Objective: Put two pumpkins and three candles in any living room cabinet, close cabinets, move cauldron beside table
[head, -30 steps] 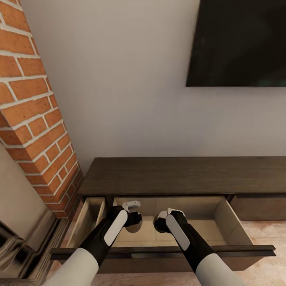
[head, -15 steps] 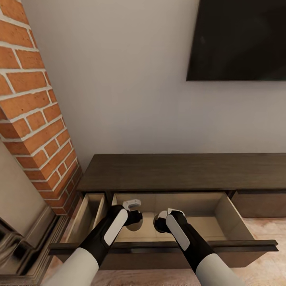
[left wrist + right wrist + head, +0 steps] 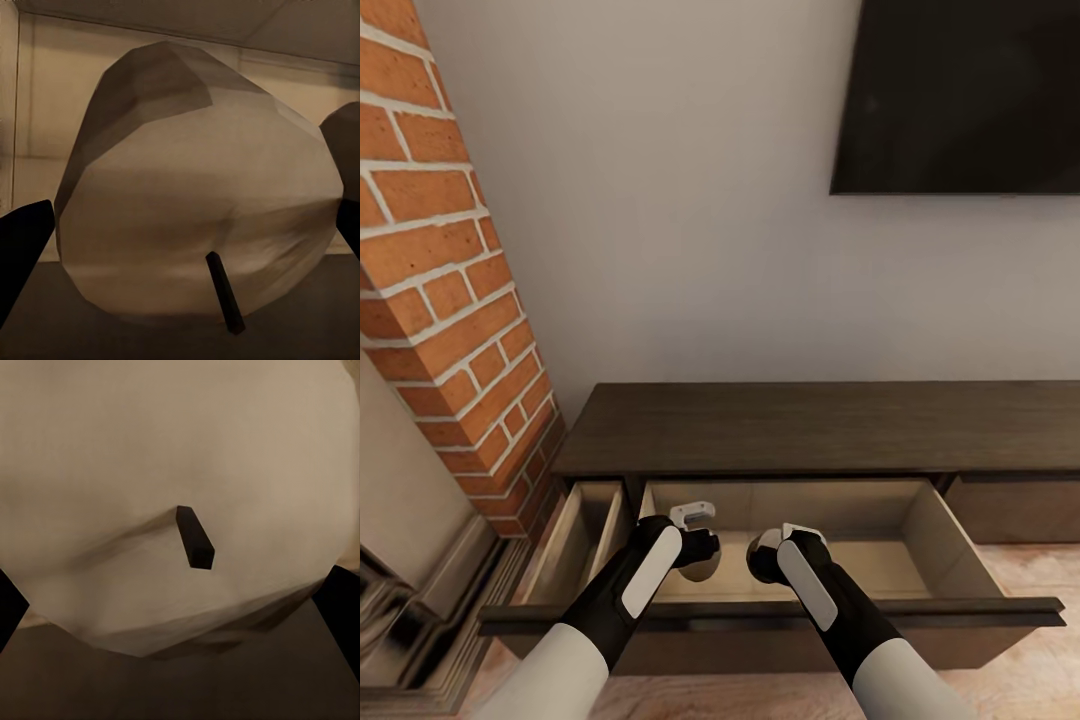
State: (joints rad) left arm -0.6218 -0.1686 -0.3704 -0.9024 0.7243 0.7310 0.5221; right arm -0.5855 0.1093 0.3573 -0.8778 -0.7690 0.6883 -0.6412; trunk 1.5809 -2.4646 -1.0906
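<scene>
Holding candles [image 3: 195, 210] — both tools, seemingly.

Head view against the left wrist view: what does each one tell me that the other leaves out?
The head view gives the setting: a brick wall, a dark television, the long cabinet and both arms reaching into its open drawer. The left wrist view gives close detail: the dark wick and a second candle at the edge. Shared: the pale candle at the left gripper, and the drawer's beige inside.

Home living room: wall-mounted television [image 3: 960, 95], brick chimney [image 3: 435, 270], low cabinet [image 3: 820, 425].
</scene>
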